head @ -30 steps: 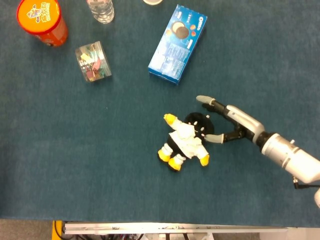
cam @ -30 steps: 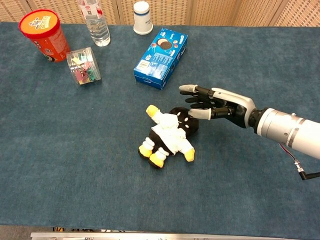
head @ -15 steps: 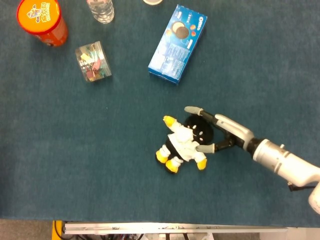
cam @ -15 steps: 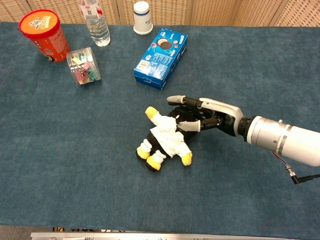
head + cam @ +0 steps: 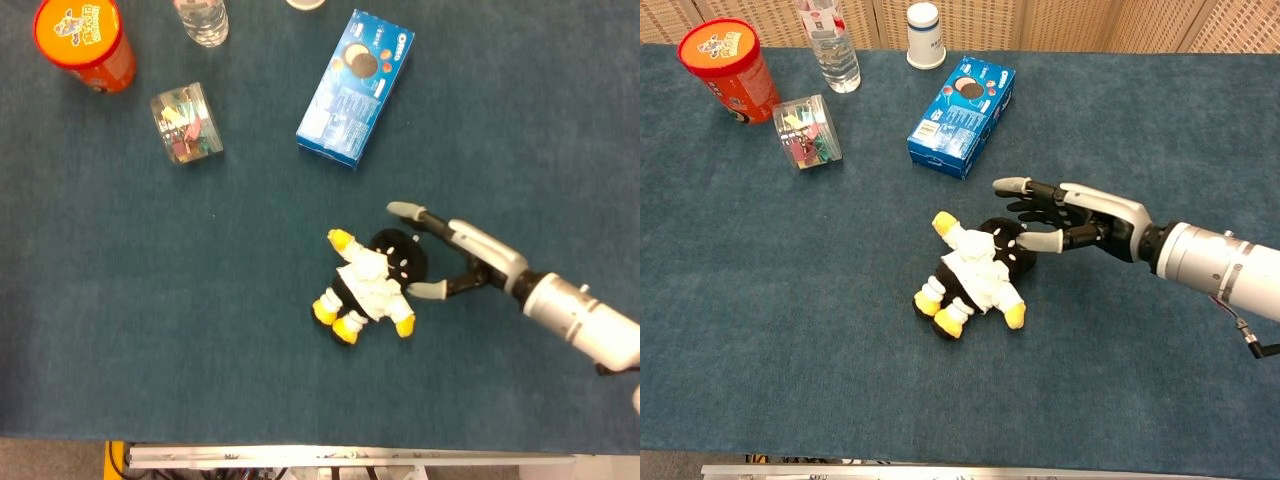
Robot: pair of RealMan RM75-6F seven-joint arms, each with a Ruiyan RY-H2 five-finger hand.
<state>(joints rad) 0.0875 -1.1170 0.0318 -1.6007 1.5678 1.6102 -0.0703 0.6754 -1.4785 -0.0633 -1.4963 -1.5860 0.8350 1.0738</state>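
The right hand (image 5: pixel 455 262) has its fingers (image 5: pixel 1012 185) spread wide around the plush toy's (image 5: pixel 368 284) black head, gripping nothing; the blue cookie box (image 5: pixel 356 86) lies beyond the toy.

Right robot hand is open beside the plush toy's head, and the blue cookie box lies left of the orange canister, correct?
Not quite. In the head view the blue cookie box lies right of the orange canister, not left. The rest holds: the right robot hand is open beside the plush toy.

My head view is evenly lit but soft and slightly blurred. My chest view is sharper. Shadows are faint and diffuse. No strong glare shows on either.
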